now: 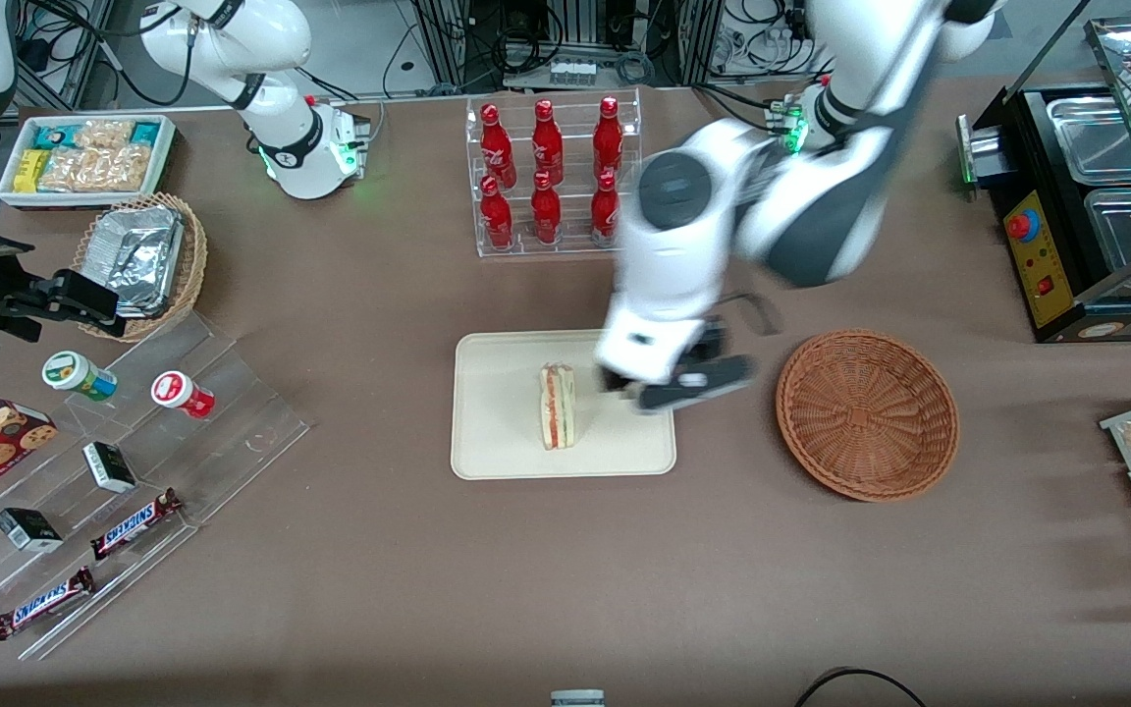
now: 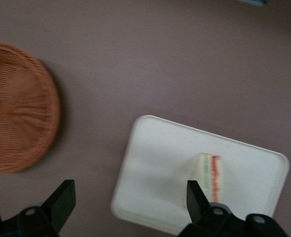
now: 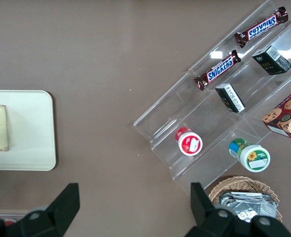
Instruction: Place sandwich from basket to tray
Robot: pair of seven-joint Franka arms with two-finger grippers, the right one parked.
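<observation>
Triangular white-bread sandwich (image 1: 558, 406) stood on your cream rectangular tray (image 1: 497, 442), released.
Black two-finger gripper (image 1: 675, 385) hovered beside it, fingers wide; you should have lifted straight, clear of the empty reddish-brown wicker basket (image 1: 867, 413).

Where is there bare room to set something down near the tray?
Bare table lies between the tray and the basket, and nearer the camera. The basket is empty. The sandwich fills mid-tray; the open gripper hangs over its basket-side edge.

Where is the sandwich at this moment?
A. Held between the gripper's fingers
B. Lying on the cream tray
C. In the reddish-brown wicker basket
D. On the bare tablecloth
B: the sandwich lies on the tray, the basket holds nothing, and the gripper is open above the tray's edge nearest the basket.
</observation>
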